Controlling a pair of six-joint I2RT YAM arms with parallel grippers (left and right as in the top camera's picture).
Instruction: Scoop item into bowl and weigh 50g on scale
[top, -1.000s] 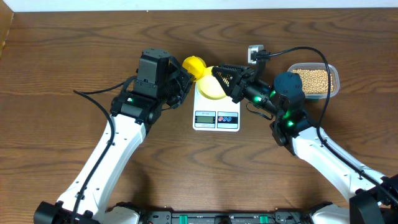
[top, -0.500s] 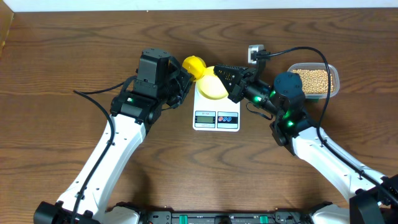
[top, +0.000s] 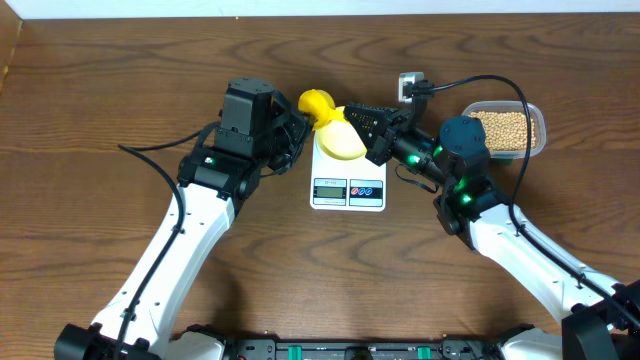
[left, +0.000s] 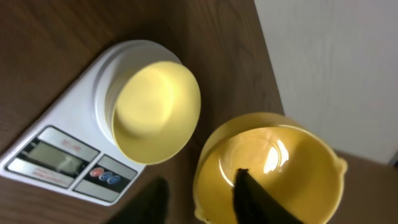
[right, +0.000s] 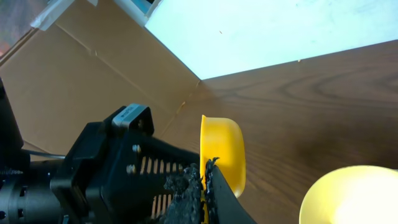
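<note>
**Counter** (top: 100, 100): dark wood-grain top that carries the scale, bowl and beans.

**Scale** (top: 348, 182): white and rectangular, at mid-counter toward the far edge. A grey display and three buttons sit on its near edge. The readout is too small to read.

**Bowl** (top: 342, 142): small, round and pale yellow, seated on the round platform on the far half of the scale.

**Scoop** (top: 314, 102): bright yellow plastic. Its cup is just beyond the far-left corner of the scale, beside the bowl and apart from it in the left wrist view. The right wrist view shows the cup edge-on. It is lifted off the counter.

**Beans** (top: 505, 125): many, tan and round, filling a clear container (top: 543, 130) near the far edge on the right side, well apart from the scale.

**Left claw** (left: 199, 186): fingers spread. One shows against the inside of the scoop's cup and the other is outside it, with the cup wall between them. Whether either finger touches the wall cannot be told.

**Right claw** (right: 203, 180): fingers pressed together, pinching the scoop, with a thin yellow strip showing between them. It reaches in from the right, above the far side of the bowl.
</note>
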